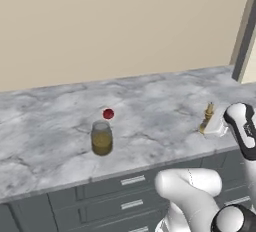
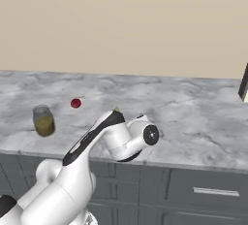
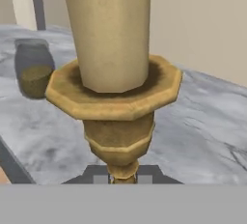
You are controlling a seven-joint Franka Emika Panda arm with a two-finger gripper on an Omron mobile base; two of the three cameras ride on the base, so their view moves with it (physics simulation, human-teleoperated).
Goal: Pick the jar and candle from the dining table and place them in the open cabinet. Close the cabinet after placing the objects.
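Note:
My gripper (image 3: 123, 175) is shut on the low stem of the candle (image 3: 113, 49), a pale-yellow stick in a golden brass holder, seen very close in the hand view. The candle (image 1: 207, 116) and the gripper (image 1: 206, 126) are at the right front of the dining table (image 1: 50, 121). Whether its base touches the marble I cannot tell. The jar (image 1: 101, 138), clear glass with olive-brown filling, stands upright well to the left near the front edge. The jar (image 2: 43, 120) also stands left of my arm in the right base view. The cabinet is out of view.
A small red ball (image 1: 108, 114) lies on the marble just behind the jar. Dark grey drawer fronts with silver handles (image 1: 132, 180) run below the table edge. A beige wall rises behind the table, and a dark vertical frame (image 1: 243, 41) stands at the far right.

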